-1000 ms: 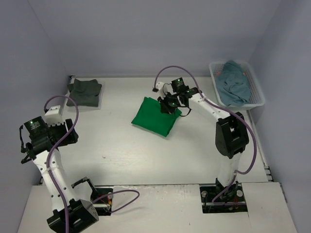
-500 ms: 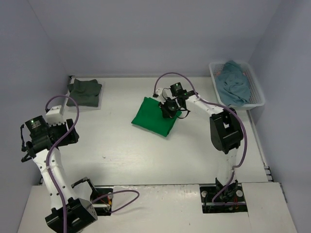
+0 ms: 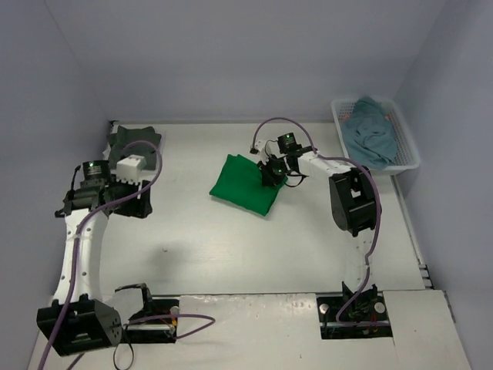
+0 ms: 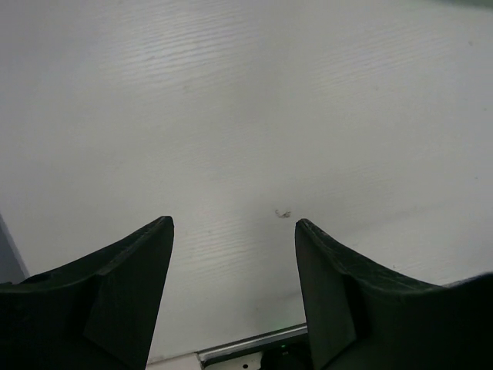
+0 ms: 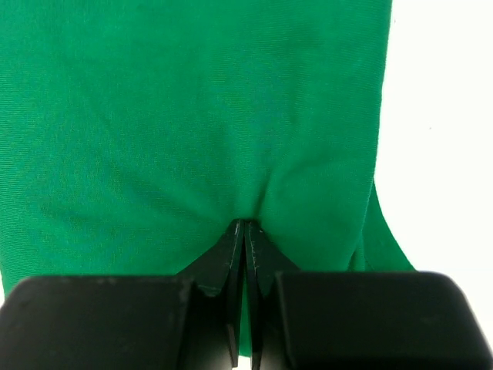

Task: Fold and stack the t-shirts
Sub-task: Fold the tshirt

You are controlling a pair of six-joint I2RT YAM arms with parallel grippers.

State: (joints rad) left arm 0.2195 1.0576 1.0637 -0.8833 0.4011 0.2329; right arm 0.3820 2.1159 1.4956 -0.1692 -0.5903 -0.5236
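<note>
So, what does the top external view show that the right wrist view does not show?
Only the top external view shows the whole table, the dark grey-green t-shirt at its far left corner, the teal-blue t-shirt in the white basket at the far right, and the left arm. Only the right wrist view shows, from close, the right jaws shut together on a pucker of cloth, with folds running out from their tips. Both show the green t-shirt lying on the white table, with the right jaws at its edge.
</note>
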